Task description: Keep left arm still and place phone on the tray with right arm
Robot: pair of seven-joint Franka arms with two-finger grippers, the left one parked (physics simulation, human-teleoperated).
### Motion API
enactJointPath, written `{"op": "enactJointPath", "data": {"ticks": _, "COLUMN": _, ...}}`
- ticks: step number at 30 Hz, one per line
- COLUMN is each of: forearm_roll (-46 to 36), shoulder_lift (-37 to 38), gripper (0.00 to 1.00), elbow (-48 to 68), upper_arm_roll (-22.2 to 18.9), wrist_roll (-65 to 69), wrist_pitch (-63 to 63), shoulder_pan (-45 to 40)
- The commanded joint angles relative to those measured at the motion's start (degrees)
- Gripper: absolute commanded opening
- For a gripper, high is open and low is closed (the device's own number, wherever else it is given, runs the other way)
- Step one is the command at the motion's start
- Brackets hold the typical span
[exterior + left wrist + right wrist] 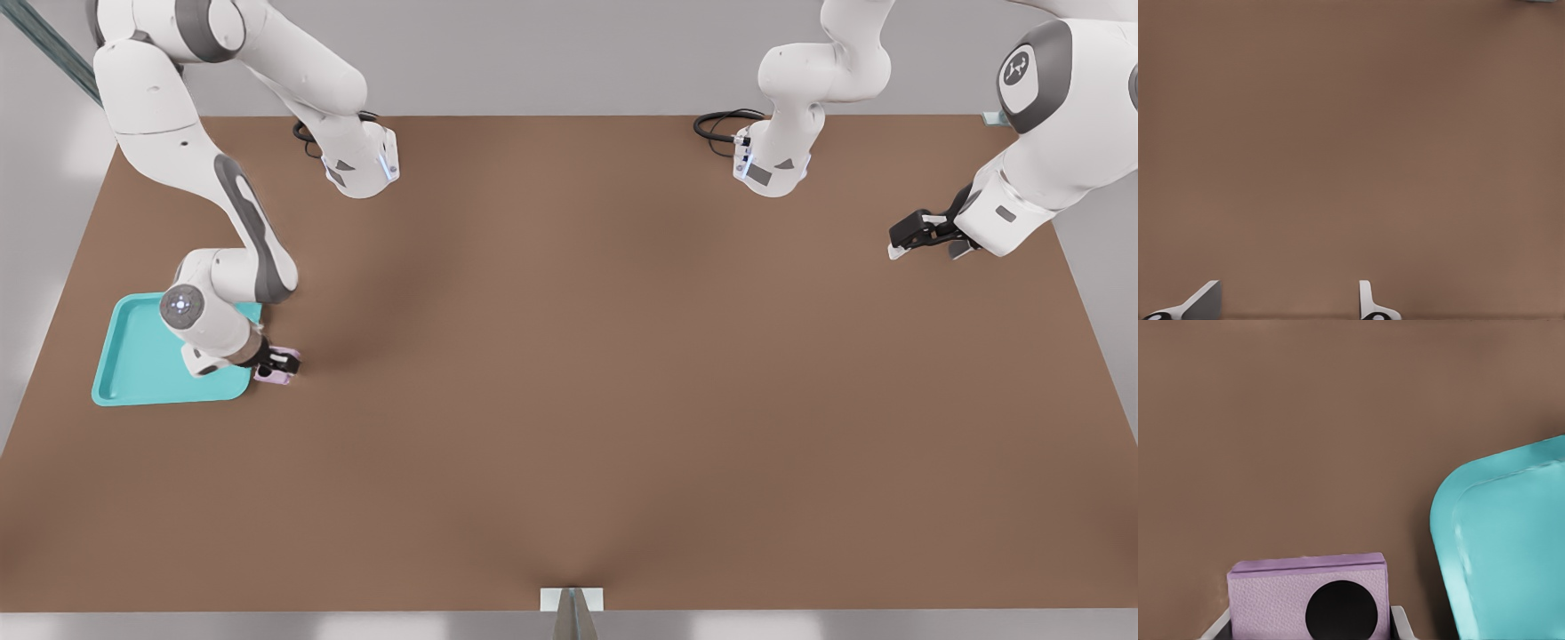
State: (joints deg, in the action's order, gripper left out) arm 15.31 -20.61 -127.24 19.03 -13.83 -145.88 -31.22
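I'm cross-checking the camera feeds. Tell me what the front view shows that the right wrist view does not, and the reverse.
Only the front view shows the right arm itself, reaching down with its gripper at the phone, just off the tray's corner on the front view's right, plus the whole brown table.

Only the right wrist view shows the phone's lilac face with a black circle, sitting between the jaws, and a gap of bare table between it and the tray's rounded corner.

Both show phone, tray and table; the phone is not on the tray.
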Motion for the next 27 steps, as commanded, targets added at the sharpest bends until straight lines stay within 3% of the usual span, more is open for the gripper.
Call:
{"op": "enactJointPath", "data": {"ticks": 1, "forearm_roll": 0.07, "shoulder_lift": -0.39, "gripper": 0.82, "elbow": 0.50, "upper_arm_roll": -0.04, "wrist_roll": 21.73, "wrist_pitch": -0.02, "shoulder_pan": -4.10}}
{"op": "enactJointPath", "data": {"ticks": 6, "forearm_roll": 0.07, "shoulder_lift": -6.37, "gripper": 0.82, "elbow": 6.12, "upper_arm_roll": -0.30, "wrist_roll": 38.52, "wrist_pitch": -0.37, "shoulder_pan": -16.77}}
{"op": "enactJointPath", "data": {"ticks": 7, "forearm_roll": 0.07, "shoulder_lift": -6.46, "gripper": 1.00, "elbow": 6.30, "upper_arm_roll": -0.30, "wrist_roll": 38.61, "wrist_pitch": -0.11, "shoulder_pan": -17.03}}
{"op": "enactJointPath", "data": {"ticks": 9, "forearm_roll": -0.02, "shoulder_lift": -5.32, "gripper": 1.00, "elbow": 7.26, "upper_arm_roll": 0.05, "wrist_roll": 38.61, "wrist_pitch": 0.33, "shoulder_pan": -17.03}}
{"op": "enactJointPath", "data": {"ticks": 10, "forearm_roll": -0.28, "shoulder_lift": -3.65, "gripper": 1.00, "elbow": 9.53, "upper_arm_roll": 1.89, "wrist_roll": 38.26, "wrist_pitch": 3.74, "shoulder_pan": -17.12}}
{"op": "enactJointPath", "data": {"ticks": 13, "forearm_roll": -0.28, "shoulder_lift": -3.56, "gripper": 1.00, "elbow": 40.11, "upper_arm_roll": 14.35, "wrist_roll": 37.21, "wrist_pitch": 37.05, "shoulder_pan": -15.80}}
{"op": "enactJointPath", "data": {"ticks": 15, "forearm_roll": -0.19, "shoulder_lift": -1.37, "gripper": 1.00, "elbow": 46.29, "upper_arm_roll": 23.51, "wrist_roll": 29.04, "wrist_pitch": 44.19, "shoulder_pan": -15.63}}
{"op": "enactJointPath", "data": {"ticks": 16, "forearm_roll": -2.38, "shoulder_lift": 6.19, "gripper": 1.00, "elbow": 46.02, "upper_arm_roll": 8.61, "wrist_roll": 24.03, "wrist_pitch": 48.66, "shoulder_pan": 2.09}}
{"op": "enactJointPath", "data": {"ticks": 17, "forearm_roll": -12.31, "shoulder_lift": 12.34, "gripper": 1.00, "elbow": 45.15, "upper_arm_roll": -18.36, "wrist_roll": 23.32, "wrist_pitch": 51.22, "shoulder_pan": 25.90}}
{"op": "enactJointPath", "data": {"ticks": 18, "forearm_roll": -13.38, "shoulder_lift": 16.57, "gripper": 1.00, "elbow": 41.72, "upper_arm_roll": -33.79, "wrist_roll": 22.10, "wrist_pitch": 51.31, "shoulder_pan": 42.03}}
{"op": "enactJointPath", "data": {"ticks": 19, "forearm_roll": -13.38, "shoulder_lift": 16.48, "gripper": 1.00, "elbow": 42.07, "upper_arm_roll": -33.53, "wrist_roll": 20.95, "wrist_pitch": 51.48, "shoulder_pan": 42.38}}
{"op": "enactJointPath", "data": {"ticks": 21, "forearm_roll": -13.82, "shoulder_lift": 13.67, "gripper": 1.00, "elbow": 47.43, "upper_arm_roll": -26.32, "wrist_roll": 18.93, "wrist_pitch": 57.64, "shoulder_pan": 36.23}}
{"op": "enactJointPath", "data": {"ticks": 27, "forearm_roll": -13.38, "shoulder_lift": 19.91, "gripper": 1.00, "elbow": 39.34, "upper_arm_roll": -22.63, "wrist_roll": 18.75, "wrist_pitch": 54.82, "shoulder_pan": 33.07}}
